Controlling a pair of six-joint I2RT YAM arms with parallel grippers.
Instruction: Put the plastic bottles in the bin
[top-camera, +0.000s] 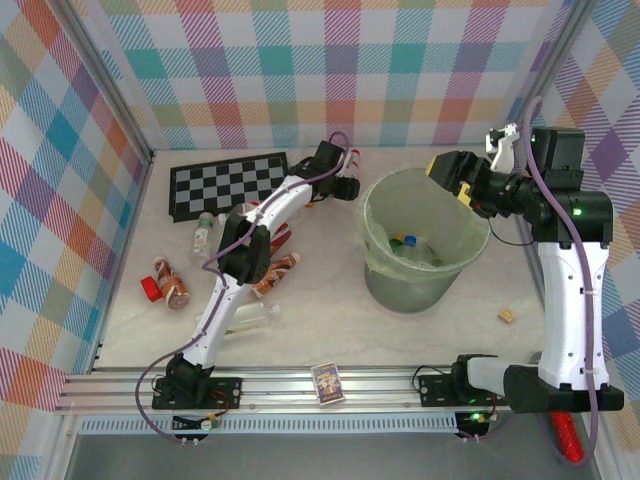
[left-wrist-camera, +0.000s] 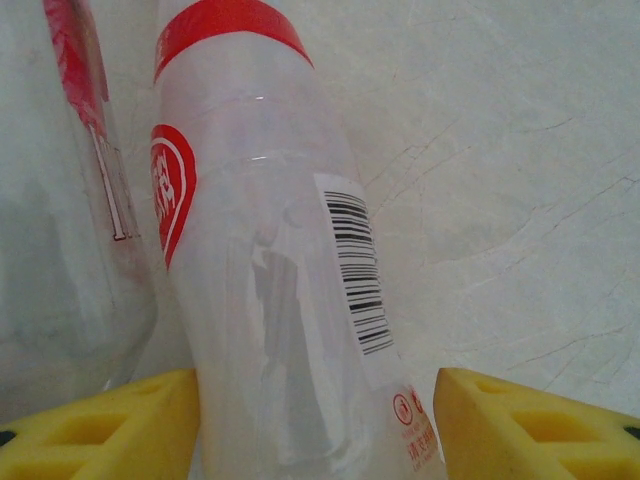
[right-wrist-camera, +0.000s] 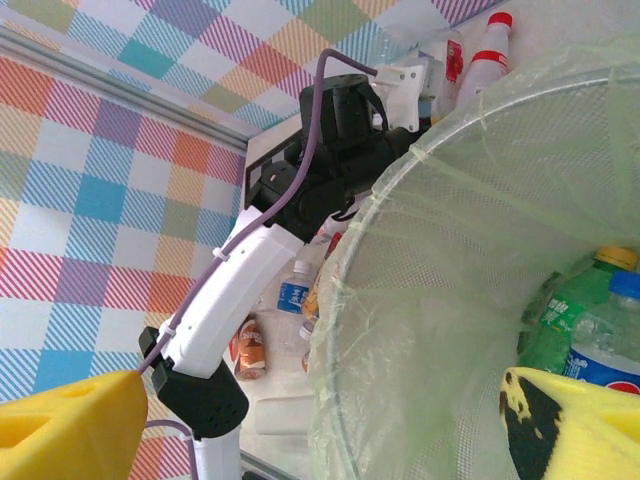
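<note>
Item 1. Your left pincer (left-wrist-camera: 315, 425): closing around a clear bottle with a red-white label (left-wrist-camera: 270, 290). The yellow pads (left-wrist-camera: 100, 425) stand either side of it, not yet pressing. The bottle runs straight out from between them over the pale table (left-wrist-camera: 520, 180).

Item 2. Neighbouring clear bottle (left-wrist-camera: 70, 200), red-striped: just beside the one being gripped, to the left of the left pincer.

Item 3. Your right pincer (top-camera: 455, 180): jaws wide apart, nothing between them. It hangs over the far rim of the bin.

Item 4. The bin (top-camera: 425, 275): directly below the right pincer, and to the right of the left pincer. Inside you have a green bottle with a yellow cap (right-wrist-camera: 580, 300) and a blue-capped bottle (right-wrist-camera: 615, 335).

Item 5. Loose bottles behind the left pincer, back along its arm:
- blue-labelled clear bottle (top-camera: 204, 233)
- orange-brown bottle (top-camera: 176, 288)
- second orange-brown bottle (top-camera: 277, 270), partly under the arm
- clear bottle lying flat (top-camera: 250, 318)

Item 6. Chequerboard (top-camera: 228, 185): just left of the left pincer.

Item 7. Card box (top-camera: 327, 381): on the near rail, well apart from both pincers.
</note>
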